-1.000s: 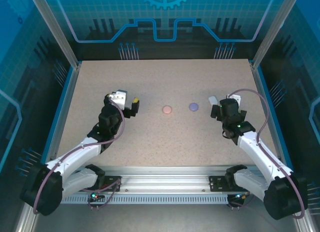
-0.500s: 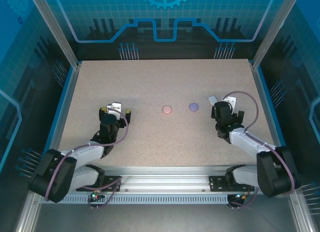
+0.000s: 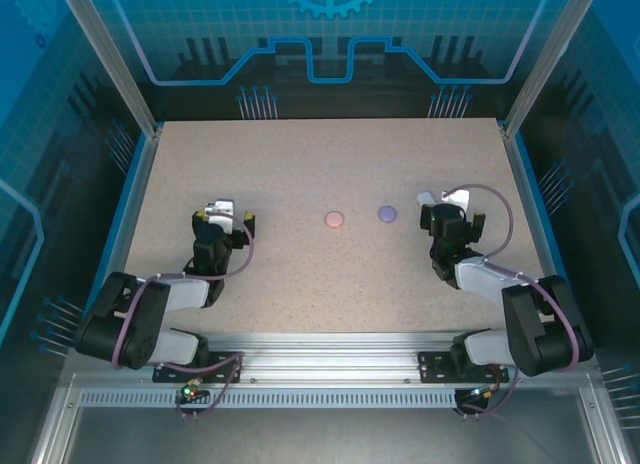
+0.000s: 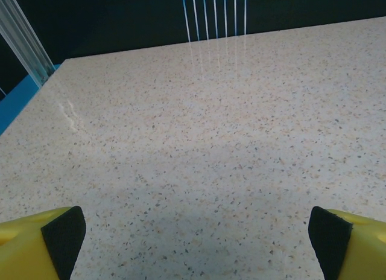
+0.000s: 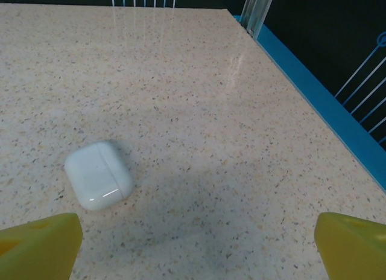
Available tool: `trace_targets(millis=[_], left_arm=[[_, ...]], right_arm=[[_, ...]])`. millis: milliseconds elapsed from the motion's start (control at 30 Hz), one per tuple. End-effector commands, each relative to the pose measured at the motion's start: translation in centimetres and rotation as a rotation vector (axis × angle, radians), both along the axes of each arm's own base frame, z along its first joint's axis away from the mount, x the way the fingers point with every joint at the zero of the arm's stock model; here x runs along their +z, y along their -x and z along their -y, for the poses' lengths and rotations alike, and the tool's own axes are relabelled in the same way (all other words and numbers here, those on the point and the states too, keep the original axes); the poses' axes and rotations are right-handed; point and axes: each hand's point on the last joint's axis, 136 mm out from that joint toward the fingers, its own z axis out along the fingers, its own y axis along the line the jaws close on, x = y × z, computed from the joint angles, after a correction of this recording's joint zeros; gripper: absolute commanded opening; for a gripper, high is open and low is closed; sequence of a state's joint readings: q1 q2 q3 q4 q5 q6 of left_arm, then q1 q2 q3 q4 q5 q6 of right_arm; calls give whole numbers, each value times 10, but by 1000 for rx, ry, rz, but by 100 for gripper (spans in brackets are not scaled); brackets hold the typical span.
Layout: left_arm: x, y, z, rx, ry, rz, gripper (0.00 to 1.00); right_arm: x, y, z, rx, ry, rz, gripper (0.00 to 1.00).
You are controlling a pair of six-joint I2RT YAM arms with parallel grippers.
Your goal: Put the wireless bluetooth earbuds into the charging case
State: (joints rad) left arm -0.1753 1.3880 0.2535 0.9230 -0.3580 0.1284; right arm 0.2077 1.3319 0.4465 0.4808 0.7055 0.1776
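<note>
1. So, left gripper [image 3: 224, 220] hangs low over bare table [image 3: 300, 164], jaws spread wide, holding nothing.
2. Pink case [image 3: 334, 220] and purple case [image 3: 387, 214] sit mid-table (side by side, not touching).
3. White case [image 5: 99, 174] lies just ahead of right gripper [image 5: 196, 244], also wide and empty.

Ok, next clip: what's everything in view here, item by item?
white rounded plastic charging case: one, white, lid shut, on the table just ahead of the right gripper
small round pink case: one, pink, mid-table
small round purple case: one, purple, right of the pink one, apart from it
speckled beige table: one, beige, blue-edged
left gripper: one, yellow fingers with black pads, open, over bare table
right gripper: one, yellow fingers, open, holding nothing
</note>
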Motion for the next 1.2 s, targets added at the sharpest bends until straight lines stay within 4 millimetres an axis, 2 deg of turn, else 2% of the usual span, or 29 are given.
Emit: trace_targets(millis=[0, 100, 233, 433, 533, 567, 633, 900, 1167], left_arm=[[7, -9, 6, -40, 60, 44, 99], [5, -11, 3, -39, 77, 34, 99], [3, -15, 1, -40, 96, 25, 99], [-9, -21, 1, -62, 110, -4, 99], [-11, -24, 1, -66, 125, -27, 99], [-12, -25, 1, -71, 131, -38, 99], [-12, -27, 1, -79, 141, -49, 99], [-16, -35, -11, -77, 233, -102, 99], [-17, -35, -10, -67, 211, -103, 99]], right_arm=[[9, -7, 9, 17, -23, 91, 100], [2, -6, 17, 2, -56, 118, 100], [0, -12, 11, 45, -61, 101, 100], [-5, -22, -27, 294, -48, 92, 100], [-18, -24, -39, 368, -50, 80, 100], [-16, -29, -37, 365, -43, 102, 100], [-22, -33, -39, 396, -85, 40, 100], [-22, -34, -39, 417, -116, 37, 100], [-22, -34, -40, 407, -93, 33, 100]])
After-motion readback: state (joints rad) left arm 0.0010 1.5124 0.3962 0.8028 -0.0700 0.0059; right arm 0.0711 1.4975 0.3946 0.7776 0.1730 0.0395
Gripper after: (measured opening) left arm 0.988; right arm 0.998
